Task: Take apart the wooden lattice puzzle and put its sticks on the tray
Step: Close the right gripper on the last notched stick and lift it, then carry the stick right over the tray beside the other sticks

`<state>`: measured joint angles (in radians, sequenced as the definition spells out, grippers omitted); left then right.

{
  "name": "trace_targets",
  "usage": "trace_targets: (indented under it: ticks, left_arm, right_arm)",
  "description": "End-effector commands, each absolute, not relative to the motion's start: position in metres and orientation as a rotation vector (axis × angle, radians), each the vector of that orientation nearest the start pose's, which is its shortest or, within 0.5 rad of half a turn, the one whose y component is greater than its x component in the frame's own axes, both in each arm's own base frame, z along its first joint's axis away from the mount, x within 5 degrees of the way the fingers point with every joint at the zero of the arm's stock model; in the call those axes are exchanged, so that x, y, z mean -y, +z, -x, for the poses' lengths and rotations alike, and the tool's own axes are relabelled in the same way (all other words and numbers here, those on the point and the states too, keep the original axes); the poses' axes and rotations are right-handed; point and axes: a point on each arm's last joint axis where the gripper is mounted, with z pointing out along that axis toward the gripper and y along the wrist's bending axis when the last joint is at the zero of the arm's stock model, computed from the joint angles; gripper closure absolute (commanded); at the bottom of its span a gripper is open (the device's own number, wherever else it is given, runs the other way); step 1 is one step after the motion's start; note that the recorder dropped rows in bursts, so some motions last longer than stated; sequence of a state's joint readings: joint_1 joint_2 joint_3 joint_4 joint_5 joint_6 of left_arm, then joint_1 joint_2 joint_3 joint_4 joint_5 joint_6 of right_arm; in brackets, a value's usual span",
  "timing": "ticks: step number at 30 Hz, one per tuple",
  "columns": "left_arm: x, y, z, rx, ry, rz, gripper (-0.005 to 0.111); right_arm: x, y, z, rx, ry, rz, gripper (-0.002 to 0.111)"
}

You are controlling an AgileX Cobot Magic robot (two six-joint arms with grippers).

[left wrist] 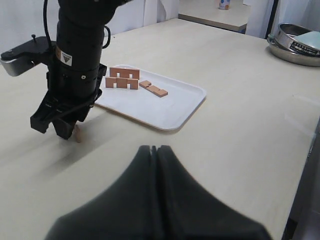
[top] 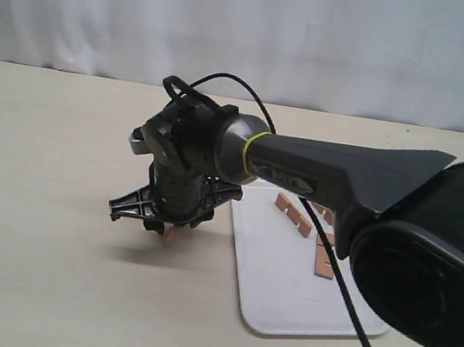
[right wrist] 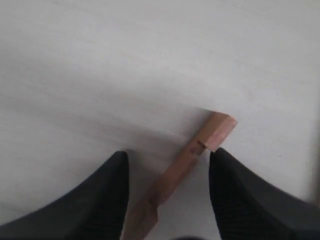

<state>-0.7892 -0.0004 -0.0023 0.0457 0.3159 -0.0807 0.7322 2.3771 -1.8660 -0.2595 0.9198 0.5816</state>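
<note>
A stick is straddled by the right claw, fingers apart.
Other sticks are seen on the tray; the left claw is held together.

Work surface: pale beige wood-grain tabletop, matt, evenly lit, with soft shadows cast on it. Rear: white fabric backdrop, faintly folded. Beyond, in the left wrist view: a second beige table; round stainless-steel basins are stacked nearby.

Sticks lie on tray, one stick beside it.
</note>
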Motion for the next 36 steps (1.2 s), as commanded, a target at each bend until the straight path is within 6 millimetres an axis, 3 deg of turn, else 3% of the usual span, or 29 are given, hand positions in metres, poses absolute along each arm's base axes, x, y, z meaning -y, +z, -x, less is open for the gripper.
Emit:
trace_targets:
  ticks: [1,4,12,15,19,30,36]
  left_arm:
    - [0.038,0.185,-0.039,-1.707,-0.584,-0.660,0.107]
    - [0.038,0.185,-0.039,-1.707,-0.584,-0.660,0.107]
    - [0.038,0.185,-0.039,-1.707,-0.584,-0.660,0.107]
    - [0.038,0.185,-0.039,-1.707,-0.584,-0.660,0.107]
    - [0.038,0.185,-0.039,-1.707,-0.584,-0.660,0.107]
    - [0.038,0.185,-0.039,-1.707,-0.584,-0.660,0.107]
    - [0.038,0.185,-0.039,-1.707,-0.584,-0.660,0.107]
  right_arm:
    - [-0.314,0.116,-0.377,-2.815,-0.054,0.390,0.079]
    - [-0.312,0.115,-0.375,-2.829,-0.088,0.441,0.104]
    - [-0.309,0.122,-0.372,-2.841,-0.137,0.535,0.104]
    - [-0.306,0.144,-0.370,-2.817,-0.138,0.590,0.104]
    - [-0.302,0.159,-0.366,-2.815,-0.167,0.660,0.104]
    - [-0.282,0.158,-0.341,-2.842,-0.266,0.969,0.104]
    - [-0.276,0.168,-0.322,-2.839,-0.160,1.168,0.104]
